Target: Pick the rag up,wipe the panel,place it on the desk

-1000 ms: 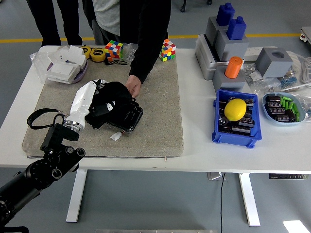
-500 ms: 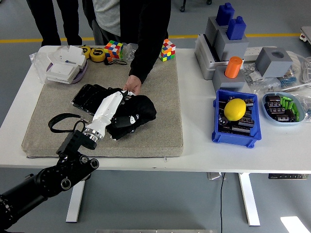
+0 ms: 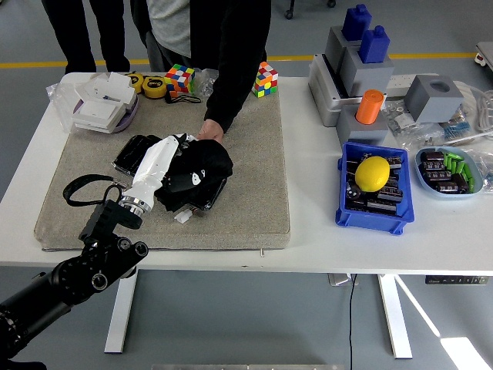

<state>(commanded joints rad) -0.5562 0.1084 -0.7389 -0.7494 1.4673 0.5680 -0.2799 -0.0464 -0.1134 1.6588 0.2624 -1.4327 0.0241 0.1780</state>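
On the grey mat (image 3: 246, 185) covering the bench's left half, the left hand (image 3: 173, 166) presses the black rag (image 3: 199, 166) onto the dark panel (image 3: 137, 153), its fingers buried in the cloth and seemingly clutching it. A person's hand (image 3: 209, 131) rests at the rag's far edge, crowding that side. Rubik's cubes (image 3: 181, 77) sit behind, and a blue bin (image 3: 373, 212) holding a lemon (image 3: 372, 173) stands well to the right.

White table (image 3: 308, 231) on white legs, grey-blue floor (image 3: 254, 324) beneath. Yellow line (image 3: 69, 64) on floor behind. Sunlight patch (image 3: 466, 356) at lower right.
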